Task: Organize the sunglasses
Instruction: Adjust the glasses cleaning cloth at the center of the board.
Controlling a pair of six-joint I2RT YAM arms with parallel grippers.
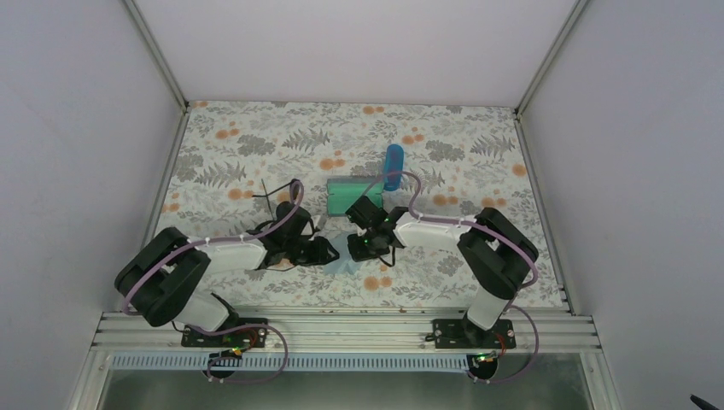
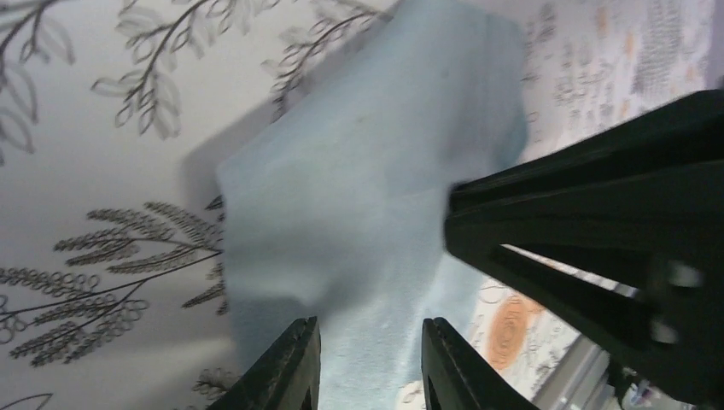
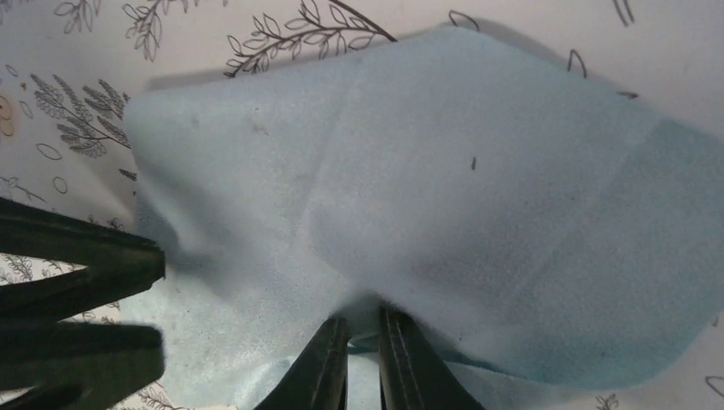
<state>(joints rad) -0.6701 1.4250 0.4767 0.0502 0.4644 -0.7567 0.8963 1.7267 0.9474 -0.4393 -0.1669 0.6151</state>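
A light blue cloth point(image 1: 346, 263) lies crumpled on the flowered table between my two grippers. My right gripper point(image 3: 363, 318) is slightly open at a fold of the cloth point(image 3: 478, 196). My left gripper point(image 2: 371, 325) is open, its fingers standing over the cloth point(image 2: 367, 171), with the right gripper's fingers point(image 2: 598, 231) close at the right. A thin black frame, probably the black sunglasses point(image 1: 271, 195), lies left of centre behind my left arm. The pink-red sunglasses are out of view.
A green oblong case point(image 1: 350, 196) lies just behind the grippers. A blue case point(image 1: 394, 166) lies at its far right corner. White walls enclose the table on three sides. A metal rail point(image 1: 341, 329) runs along the near edge.
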